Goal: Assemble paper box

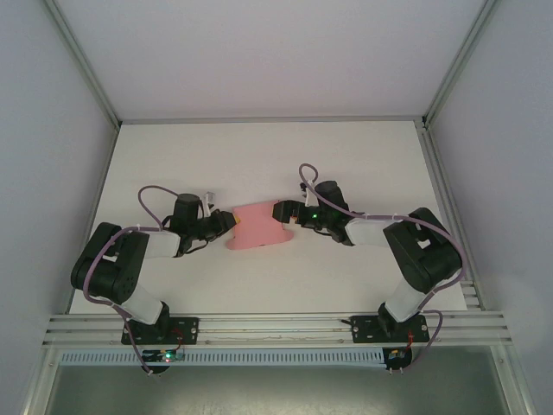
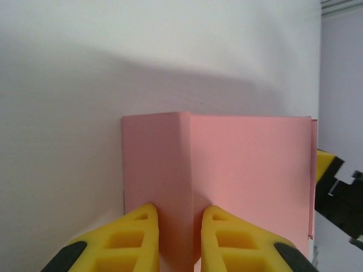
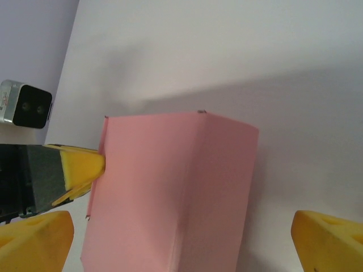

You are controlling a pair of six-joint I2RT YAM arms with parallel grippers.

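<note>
The left hand is pressed nearly together. Its yellow fingers pinch a raised ridge at the near end of the paper box. From this hand the box lies straight ahead. The ridge runs directly away from the fingertips, so the fold's long axis is in line with the hand's reach.

The box is plain pink card, partly folded up. It sits on the surface between the two hands, held at one end by the left hand and lying inside the span of the right.

The right hand faces the box from the opposite end with its fingers spread wide. The card rises between them, and no contact with either finger can be made out. Both hands are about equally near, but only the left has hold. The next fold therefore probably falls to the right hand, which would close on or push a panel while the left steadies the card. The card looks thin and is likely to buckle under a hard squeeze.

The surface is white, flat and bare around the box. The enclosure walls stand well apart from the work, leaving either wrist room to turn.
</note>
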